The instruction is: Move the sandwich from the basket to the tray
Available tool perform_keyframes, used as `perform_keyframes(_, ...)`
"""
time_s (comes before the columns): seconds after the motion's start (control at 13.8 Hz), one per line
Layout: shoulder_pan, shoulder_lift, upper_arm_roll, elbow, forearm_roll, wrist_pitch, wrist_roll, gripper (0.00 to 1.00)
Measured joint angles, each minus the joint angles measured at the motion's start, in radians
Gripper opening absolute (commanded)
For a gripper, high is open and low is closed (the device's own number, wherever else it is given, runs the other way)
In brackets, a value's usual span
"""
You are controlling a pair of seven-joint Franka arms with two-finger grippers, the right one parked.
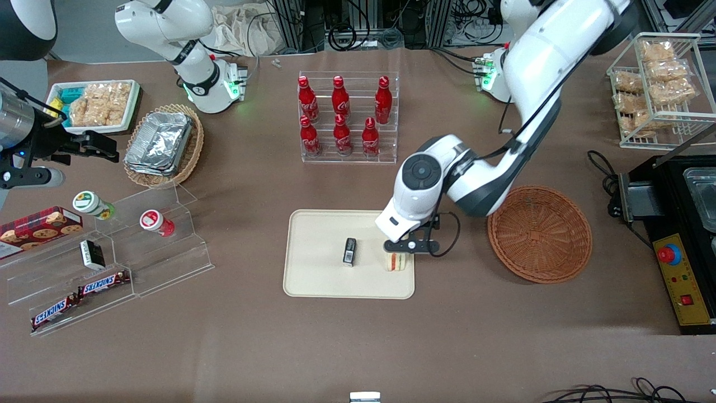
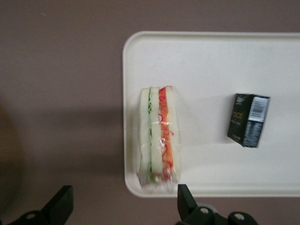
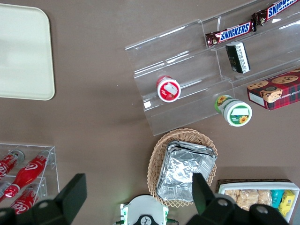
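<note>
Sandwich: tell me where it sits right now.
The sandwich lies on the tray, at the edge nearest the basket, beside a small black box. The gripper hovers open just above it.

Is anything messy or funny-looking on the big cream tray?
Nothing spilled. The white triangular sandwich sits at the cream plastic tray's edge, the open gripper above it. A small black box shares the tray.

The working arm wore glossy white shells with dark grey joints, a round grey cap on its wrist, thin black cable looped alongside, green base lights, and a black gripper (image 1: 411, 246) with wedge-shaped fingertips (image 2: 185, 199).
</note>
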Motion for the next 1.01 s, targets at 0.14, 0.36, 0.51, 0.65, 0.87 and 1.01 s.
perform_keyframes(0.14, 0.031, -0.104, 0.003, 0.001, -0.114, -0.103, 0.094, 1.00)
perform_keyframes(0.36, 0.120, -0.243, 0.011, 0.002, -0.247, -0.255, 0.256, 1.00)
perform_keyframes(0.51, 0.197, -0.325, 0.016, 0.002, -0.283, -0.359, 0.350, 1.00)
perform_keyframes(0.65, 0.263, -0.393, 0.035, 0.002, -0.316, -0.460, 0.453, 1.00)
perform_keyframes(0.87, 0.194, -0.499, 0.271, 0.000, -0.403, -0.581, 0.610, 1.00)
perform_keyframes(1.01, 0.128, -0.569, 0.433, -0.010, -0.437, -0.644, 0.692, 1.00)
